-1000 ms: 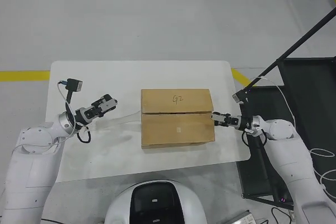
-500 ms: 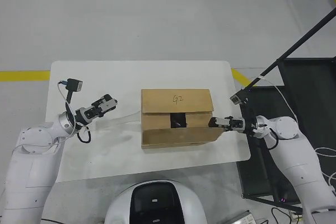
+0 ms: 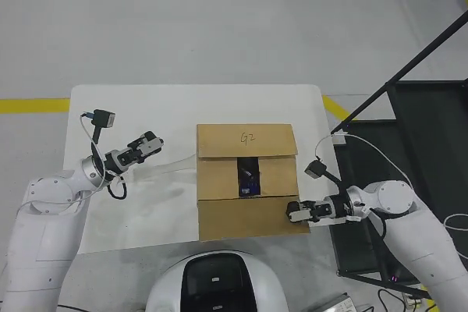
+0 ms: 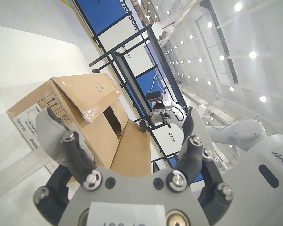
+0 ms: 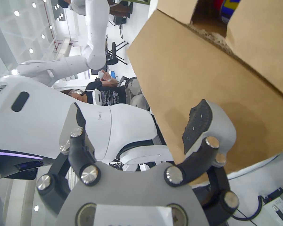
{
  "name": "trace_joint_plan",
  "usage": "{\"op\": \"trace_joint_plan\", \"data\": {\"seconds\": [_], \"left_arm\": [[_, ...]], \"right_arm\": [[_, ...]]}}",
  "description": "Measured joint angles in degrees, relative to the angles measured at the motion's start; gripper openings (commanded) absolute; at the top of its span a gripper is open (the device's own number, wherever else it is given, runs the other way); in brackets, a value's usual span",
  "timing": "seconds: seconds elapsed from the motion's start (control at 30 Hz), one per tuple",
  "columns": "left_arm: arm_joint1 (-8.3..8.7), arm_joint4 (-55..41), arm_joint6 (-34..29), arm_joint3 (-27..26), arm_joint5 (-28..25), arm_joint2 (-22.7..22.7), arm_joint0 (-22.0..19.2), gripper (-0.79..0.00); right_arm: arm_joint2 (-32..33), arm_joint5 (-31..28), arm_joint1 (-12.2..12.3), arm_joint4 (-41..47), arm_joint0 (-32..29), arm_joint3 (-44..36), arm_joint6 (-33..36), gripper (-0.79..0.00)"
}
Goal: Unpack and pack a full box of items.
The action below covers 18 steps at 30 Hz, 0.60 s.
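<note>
Brown cardboard box [image 3: 218, 175] stands mid-way on the white table [image 3: 140, 210]. Its near lid flap [image 3: 246, 220], shut a second ago, now lies folded out towards the robot. The right gripper [image 3: 294, 210] came with it, fingers apart at the flap's corner. The far flap [image 3: 246, 140] is down, so unpacking is likely only starting. The left gripper [image 3: 150, 143] sits well aside, fingers spread. Inner flaps hide the contents, bar a blue and yellow can.

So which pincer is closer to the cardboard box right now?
Right. The right pincer is at the right corner of the near flap of the cardboard box; the left pincer hangs over the table off the box's left side, clearly apart.
</note>
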Motion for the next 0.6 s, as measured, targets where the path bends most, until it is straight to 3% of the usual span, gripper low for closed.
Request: {"op": "trace_joint_plan", "data": {"seconds": [0.3,0.6], "left_arm": [[0.0,0.0,0.0,0.0,0.0,0.0,0.0,0.0],[0.0,0.0,0.0,0.0,0.0,0.0,0.0,0.0]], "right_arm": [[-8.85,-4.9,1.51,-5.79,0.85,3.21,-4.92,0.0],[-16.36,-14.86,1.24,-12.65,5.54,9.42,-14.89,0.0]]}}
